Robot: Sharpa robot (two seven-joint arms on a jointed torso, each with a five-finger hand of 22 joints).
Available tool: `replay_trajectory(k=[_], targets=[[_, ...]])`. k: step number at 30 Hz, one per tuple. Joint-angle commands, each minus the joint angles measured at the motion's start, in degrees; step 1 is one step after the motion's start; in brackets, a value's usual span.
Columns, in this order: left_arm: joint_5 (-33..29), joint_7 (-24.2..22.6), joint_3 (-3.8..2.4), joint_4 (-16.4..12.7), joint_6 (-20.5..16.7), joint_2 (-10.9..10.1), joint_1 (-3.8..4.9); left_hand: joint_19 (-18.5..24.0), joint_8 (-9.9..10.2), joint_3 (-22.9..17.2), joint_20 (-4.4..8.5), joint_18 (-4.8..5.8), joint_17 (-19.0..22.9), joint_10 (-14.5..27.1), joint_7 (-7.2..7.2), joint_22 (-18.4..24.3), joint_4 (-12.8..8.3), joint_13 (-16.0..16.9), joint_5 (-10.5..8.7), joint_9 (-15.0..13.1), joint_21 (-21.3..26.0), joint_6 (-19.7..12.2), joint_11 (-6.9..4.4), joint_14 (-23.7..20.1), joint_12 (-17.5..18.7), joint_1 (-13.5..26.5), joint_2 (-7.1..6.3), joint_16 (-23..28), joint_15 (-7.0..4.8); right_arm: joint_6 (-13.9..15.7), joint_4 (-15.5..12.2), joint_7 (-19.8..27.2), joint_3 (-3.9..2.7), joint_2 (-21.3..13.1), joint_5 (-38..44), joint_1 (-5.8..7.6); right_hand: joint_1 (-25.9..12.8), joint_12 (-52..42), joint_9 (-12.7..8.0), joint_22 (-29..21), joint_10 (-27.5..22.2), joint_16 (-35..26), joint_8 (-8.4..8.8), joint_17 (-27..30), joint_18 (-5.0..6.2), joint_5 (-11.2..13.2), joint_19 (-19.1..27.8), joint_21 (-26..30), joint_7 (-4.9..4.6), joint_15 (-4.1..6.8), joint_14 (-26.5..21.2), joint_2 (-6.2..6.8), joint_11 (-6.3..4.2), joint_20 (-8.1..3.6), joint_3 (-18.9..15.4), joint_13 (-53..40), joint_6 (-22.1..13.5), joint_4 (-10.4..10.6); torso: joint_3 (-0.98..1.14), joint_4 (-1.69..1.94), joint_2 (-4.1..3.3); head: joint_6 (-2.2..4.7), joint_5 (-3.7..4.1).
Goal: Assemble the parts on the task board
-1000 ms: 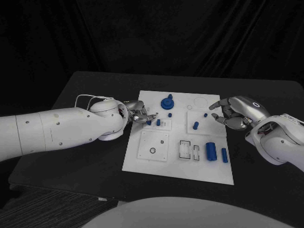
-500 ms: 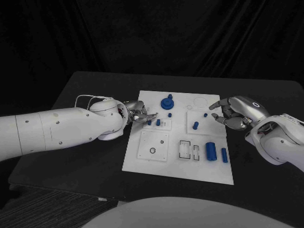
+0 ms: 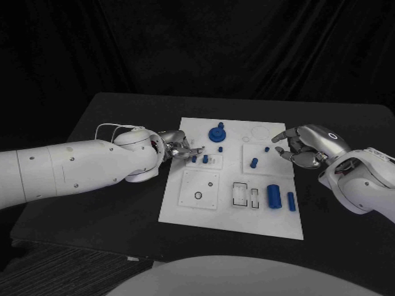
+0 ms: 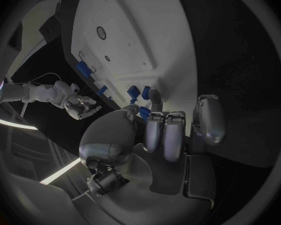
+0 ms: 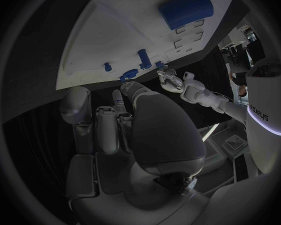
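The white task board [image 3: 217, 208] lies in the middle of the black table. My left hand [image 3: 179, 148] is at the board's left edge and holds no blue peg, right beside two blue pegs [image 3: 205, 158] that stand in a small block. In the left wrist view the fingers [image 4: 165, 135] of the left hand [image 4: 159, 135] curl over the board's edge. My right hand [image 3: 302, 148] hovers at the board's right edge, fingers curled in, holding nothing; the right wrist view shows this hand [image 5: 122, 130] over dark table.
A blue knobbed part [image 3: 218, 134] stands at the board's far end. Blue pegs [image 3: 253, 163] stand near the right hand. A large blue cylinder [image 3: 275, 195] and a thinner one [image 3: 292, 201] lie at the near right. The near left has a round hole [image 3: 199, 196].
My left arm has shifted slightly to the left while its hand stays at the pegs. The right hand has not moved.
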State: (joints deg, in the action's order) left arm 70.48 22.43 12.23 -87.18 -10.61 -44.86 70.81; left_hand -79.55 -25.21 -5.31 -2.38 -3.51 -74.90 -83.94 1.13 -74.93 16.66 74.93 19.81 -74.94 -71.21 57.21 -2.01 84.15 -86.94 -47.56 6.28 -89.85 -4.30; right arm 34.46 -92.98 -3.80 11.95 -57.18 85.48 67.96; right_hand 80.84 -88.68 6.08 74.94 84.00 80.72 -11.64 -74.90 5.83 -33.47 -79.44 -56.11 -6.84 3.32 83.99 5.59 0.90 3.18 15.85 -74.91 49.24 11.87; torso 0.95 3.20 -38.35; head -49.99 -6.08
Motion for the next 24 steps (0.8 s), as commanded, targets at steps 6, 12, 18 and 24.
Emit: replay_trajectory(k=[6,12,18,24], targets=[[-0.2,-12.3,-0.08,-1.7,-12.7,-2.5,3.85,0.8,-1.1,3.6,-0.32,-0.89,-15.1,-2.8,1.88,-9.1,0.1,11.8,-5.61,-1.4,0.6,-9.5,1.17,5.8,0.6,-7.4,-4.38,-0.2,0.81,4.4,-2.4,0.8,-0.05,-2.1,0.1,0.83,-2.3,0.5,-0.1,6.2,4.1,-0.3,-0.14,-5.1,0.45,4.3,-0.1,0.6,0.05,-0.57,3.2,0.05,0.31,0.22,0.2,-13.0,1.2,1.1,-0.01,-0.03,0.00,-0.01,0.01],[1.0,-26.7,-0.09,0.1,-7.8,-2.4,9.03,8.3,9.4,4.5,-3.01,-1.52,-4.4,19.3,6.29,-7.4,-1.6,-3.5,-11.71,7.6,7.3,-29.7,5.02,-5.9,20.7,-20.6,-5.09,7.1,4.83,6.3,-4.5,1.5,-0.05,-3.3,0.1,3.41,-2.8,0.9,-0.1,6.4,3.6,-0.2,-0.48,-5.3,0.40,5.5,-0.3,0.4,0.13,-0.68,3.3,0.00,0.47,0.29,0.1,-12.5,1.9,1.3,-0.06,-0.10,0.05,-0.01,0.44],[12.6,-34.4,-0.08,5.0,-1.7,1.4,10.62,17.2,17.2,3.0,-5.37,-4.15,24.8,58.4,2.28,-4.4,-3.6,-32.6,-15.80,32.8,17.1,-29.0,7.67,-34.5,59.9,-33.0,-5.55,32.4,6.65,6.0,-5.3,1.8,-0.05,-3.2,0.1,4.20,-2.8,3.4,0.0,6.5,1.1,-0.2,-0.65,-5.3,0.36,5.6,-0.5,0.3,0.21,-0.67,3.3,-0.11,0.45,0.31,0.2,-9.6,2.3,1.4,-0.03,-0.03,0.02,-0.01,0.47],[24.1,-39.8,-0.07,10.7,-2.3,6.8,8.26,8.1,21.0,-1.2,-3.85,-2.91,26.4,55.7,-4.06,-6.0,-9.4,-49.2,-13.10,48.4,13.0,-18.6,3.39,-24.6,66.1,-38.9,-6.71,30.2,2.93,4.5,-5.1,2.0,-0.04,-2.7,-0.2,3.63,-2.6,4.7,-0.1,6.4,0.0,-0.4,-0.60,-5.1,0.40,5.6,-0.6,0.5,0.22,-0.64,3.3,-0.10,0.41,0.29,0.5,-8.2,2.3,1.2,0.02,-0.03,-0.13,-0.01,0.91]])
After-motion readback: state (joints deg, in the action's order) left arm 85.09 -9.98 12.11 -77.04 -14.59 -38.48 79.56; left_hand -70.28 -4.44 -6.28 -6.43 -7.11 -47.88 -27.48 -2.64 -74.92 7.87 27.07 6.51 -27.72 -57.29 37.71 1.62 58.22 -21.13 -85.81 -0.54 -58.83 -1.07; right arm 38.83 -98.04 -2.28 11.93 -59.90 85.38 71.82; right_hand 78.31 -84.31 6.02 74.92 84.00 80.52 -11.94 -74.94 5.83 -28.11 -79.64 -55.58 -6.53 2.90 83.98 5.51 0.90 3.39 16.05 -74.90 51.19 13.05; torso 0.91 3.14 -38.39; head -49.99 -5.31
